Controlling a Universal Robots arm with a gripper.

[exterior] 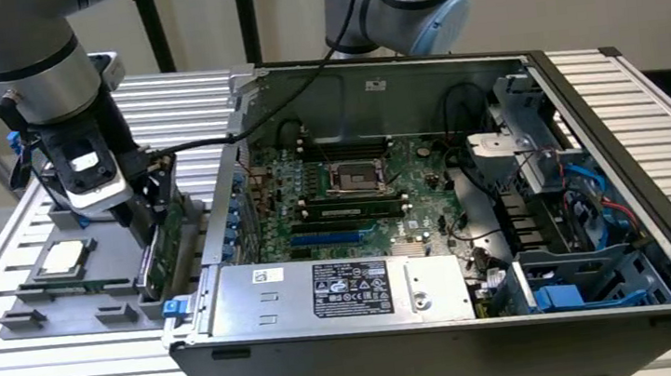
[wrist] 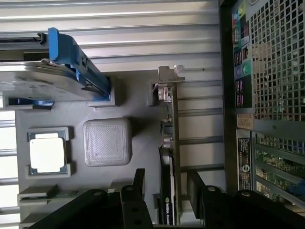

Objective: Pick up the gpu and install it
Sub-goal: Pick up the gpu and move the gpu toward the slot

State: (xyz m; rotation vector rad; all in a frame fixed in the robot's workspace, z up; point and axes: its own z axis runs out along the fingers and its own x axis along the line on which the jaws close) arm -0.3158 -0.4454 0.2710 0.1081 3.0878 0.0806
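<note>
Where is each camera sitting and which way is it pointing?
Exterior view: off the arm, raised, looking down into the open computer case; arm and gripper over the gray tray.
Wrist view: on the wrist, looking down past its open fingers at the gpu standing in the tray.
Shared: gpu, tray, computer case.

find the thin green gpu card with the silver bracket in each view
Exterior view: the thin green gpu card stands on edge in the grey tray at the exterior view's left, below the gripper.
Wrist view: seen edge-on between the open gripper's fingers.
Shared landmark: the square silver processor chip beside it.
</note>
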